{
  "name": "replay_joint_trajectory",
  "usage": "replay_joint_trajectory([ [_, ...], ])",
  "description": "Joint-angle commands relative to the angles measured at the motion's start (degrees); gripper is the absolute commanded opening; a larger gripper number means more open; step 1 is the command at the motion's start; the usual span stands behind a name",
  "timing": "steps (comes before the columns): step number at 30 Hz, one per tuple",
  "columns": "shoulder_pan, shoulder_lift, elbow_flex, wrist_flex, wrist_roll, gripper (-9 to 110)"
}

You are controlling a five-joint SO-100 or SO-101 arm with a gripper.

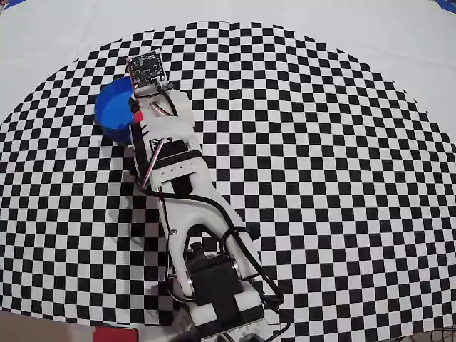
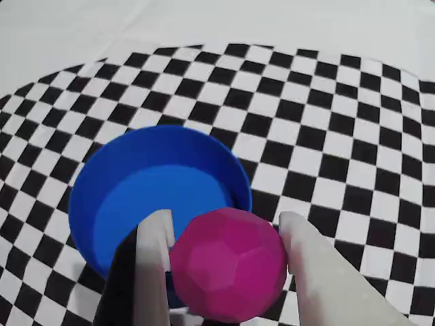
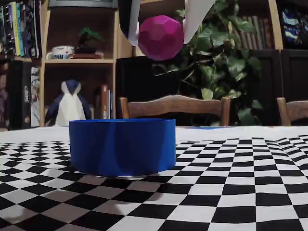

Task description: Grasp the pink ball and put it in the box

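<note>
My gripper [image 2: 224,234] is shut on the pink ball [image 2: 228,265], a faceted magenta sphere held between two white fingers [image 2: 155,244]. In the fixed view the pink ball [image 3: 160,37] hangs high in the gripper [image 3: 161,26], above and slightly right of the box [image 3: 122,147], a round blue open tub. The wrist view shows the box [image 2: 109,204] just below and left of the ball, with the ball over its near right rim. From overhead the box [image 1: 112,110] is half covered by the arm, the ball is mostly hidden, and only a red bit of it shows.
A black-and-white checkered cloth [image 1: 320,178] covers the table. The arm [image 1: 178,185] stretches from the bottom edge toward the upper left in the overhead view. Chairs [image 3: 175,107], a plant and shelves stand behind the table in the fixed view.
</note>
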Motion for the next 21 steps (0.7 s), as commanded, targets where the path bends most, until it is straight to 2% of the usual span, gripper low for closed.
replay_joint_trajectory([
  [1,-0.9,-0.5,-3.2,-1.2,0.0,0],
  [21,-4.0,-4.0,-4.8,-1.8,0.2,0],
])
